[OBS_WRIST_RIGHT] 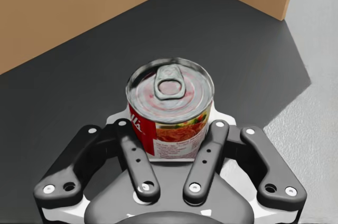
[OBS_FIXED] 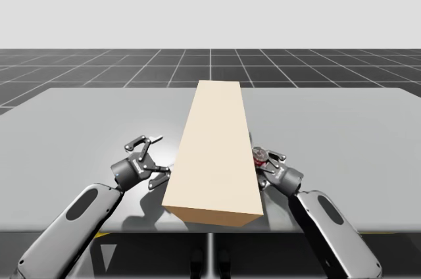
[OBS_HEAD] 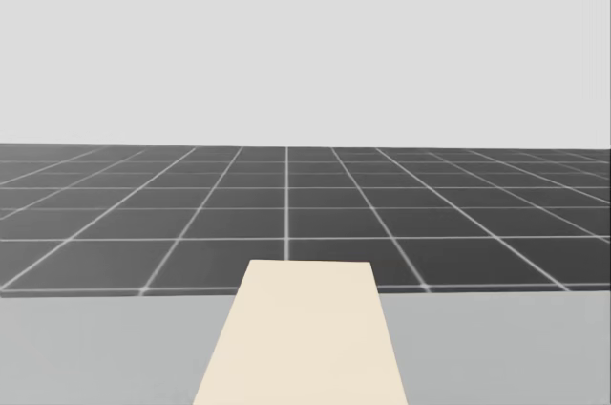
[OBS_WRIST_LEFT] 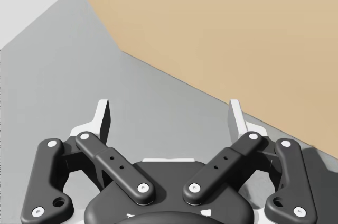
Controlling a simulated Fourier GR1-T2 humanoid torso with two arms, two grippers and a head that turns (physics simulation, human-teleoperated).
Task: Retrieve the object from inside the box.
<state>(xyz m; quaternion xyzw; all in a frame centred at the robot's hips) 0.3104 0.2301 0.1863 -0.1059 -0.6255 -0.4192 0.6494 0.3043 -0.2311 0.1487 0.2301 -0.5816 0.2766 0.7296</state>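
A long tan box (OBS_FIXED: 214, 154) lies lengthwise down the middle of the grey table (OBS_FIXED: 79, 121); its top (OBS_HEAD: 305, 338) also shows in the head view. My left gripper (OBS_FIXED: 160, 160) stands open just left of the box's near end, and the box's side (OBS_WRIST_LEFT: 222, 34) lies ahead of its empty fingers (OBS_WRIST_LEFT: 170, 115). My right gripper (OBS_FIXED: 263, 164) is against the box's right side. It is shut on a small red-and-white can (OBS_WRIST_RIGHT: 171, 105) with a silver pull-tab lid (OBS_FIXED: 259, 155), held upright between the fingers (OBS_WRIST_RIGHT: 171, 140).
The box wall (OBS_WRIST_RIGHT: 79, 7) stands close ahead of the held can, over a dark shaded patch (OBS_WRIST_RIGHT: 227, 44). Bare table (OBS_FIXED: 348, 134) stretches to both sides. The table's front edge (OBS_FIXED: 131, 226) runs just behind my wrists.
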